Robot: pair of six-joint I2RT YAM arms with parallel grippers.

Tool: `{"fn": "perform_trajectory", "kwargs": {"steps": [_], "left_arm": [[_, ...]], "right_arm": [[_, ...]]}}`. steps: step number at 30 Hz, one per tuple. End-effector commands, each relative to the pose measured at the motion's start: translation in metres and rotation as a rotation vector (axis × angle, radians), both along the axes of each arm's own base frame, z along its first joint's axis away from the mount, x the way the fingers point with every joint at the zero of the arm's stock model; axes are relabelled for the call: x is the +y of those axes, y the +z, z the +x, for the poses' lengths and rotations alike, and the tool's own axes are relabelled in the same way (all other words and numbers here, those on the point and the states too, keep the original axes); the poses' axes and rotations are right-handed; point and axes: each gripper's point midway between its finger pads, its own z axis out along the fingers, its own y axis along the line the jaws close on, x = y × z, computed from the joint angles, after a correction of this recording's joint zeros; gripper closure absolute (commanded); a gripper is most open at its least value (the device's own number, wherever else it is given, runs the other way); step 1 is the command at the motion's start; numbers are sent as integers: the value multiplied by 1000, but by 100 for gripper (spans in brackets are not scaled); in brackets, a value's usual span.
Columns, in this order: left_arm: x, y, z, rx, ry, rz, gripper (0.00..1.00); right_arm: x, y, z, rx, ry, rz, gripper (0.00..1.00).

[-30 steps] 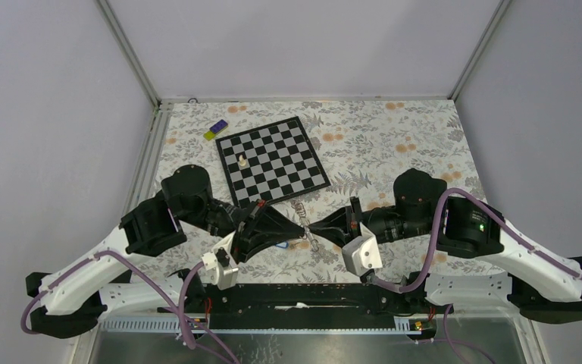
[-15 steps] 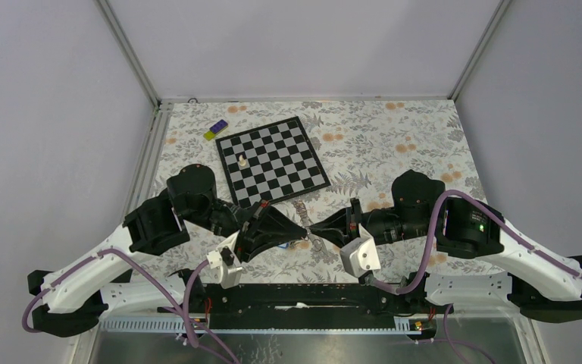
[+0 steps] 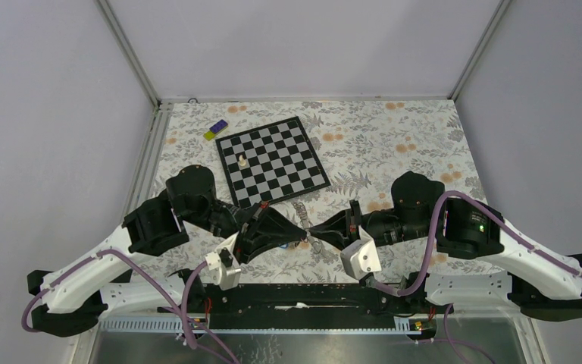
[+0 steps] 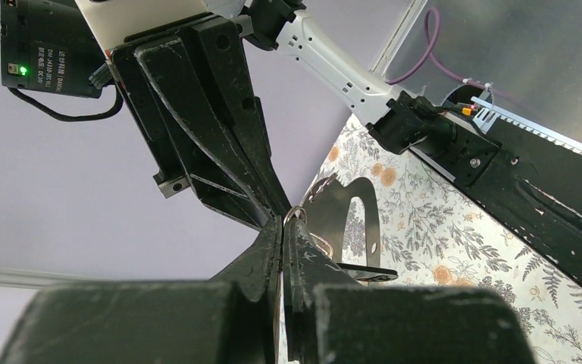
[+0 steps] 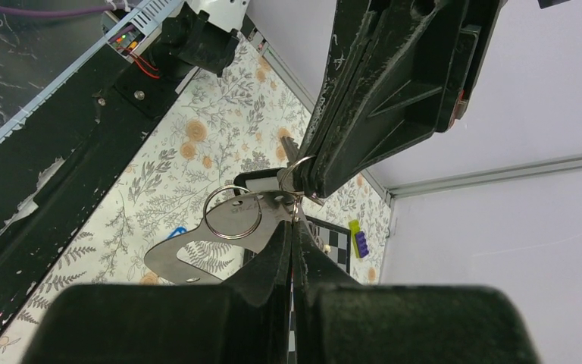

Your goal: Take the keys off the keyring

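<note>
- The left arm (image 3: 91,265) comes in from the lower left of the top view, elbow raised and wrist low, with its forearm angled right toward the centre.
- The left end effector (image 3: 301,230) points right. Its jaws are pressed together on a thin wire loop of the keyring (image 4: 295,214).
- The keyring hangs between the two tips at lower centre, lifted off the floral tabletop (image 3: 394,144). The silvery keys (image 5: 269,208) dangle from it, and a round wire ring is threaded through one of them.
- The right end effector (image 3: 315,230) points left, tip to tip with the other, and is clamped narrowly on the thin wire of the keyring.
- The right arm (image 3: 515,250) mirrors the left from the lower right.
- Behind the tips lies a chessboard (image 3: 273,159) with a white chess piece (image 3: 241,161) on its left part. A yellow-and-purple block (image 3: 214,130) sits just off its upper left corner.
</note>
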Motion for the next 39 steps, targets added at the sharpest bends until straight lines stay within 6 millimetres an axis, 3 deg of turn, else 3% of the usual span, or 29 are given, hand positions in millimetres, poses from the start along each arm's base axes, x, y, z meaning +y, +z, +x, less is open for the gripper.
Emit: {"fn": "perform_trajectory", "kwargs": {"steps": [1, 15, 29, 39], "left_arm": [[-12, 3, 20, -38, 68, -22, 100], [-17, -15, 23, -3, 62, 34, 100], [-14, -21, 36, 24, 75, 38, 100], [-16, -22, 38, 29, 63, 37, 100]], "right_arm": [[6, 37, -27, -1, 124, 123, 100], [6, 49, -33, 17, 144, 173, 100], [7, 53, -46, 50, 189, 185, 100], [12, 59, -38, 145, 112, 201, 100]]}}
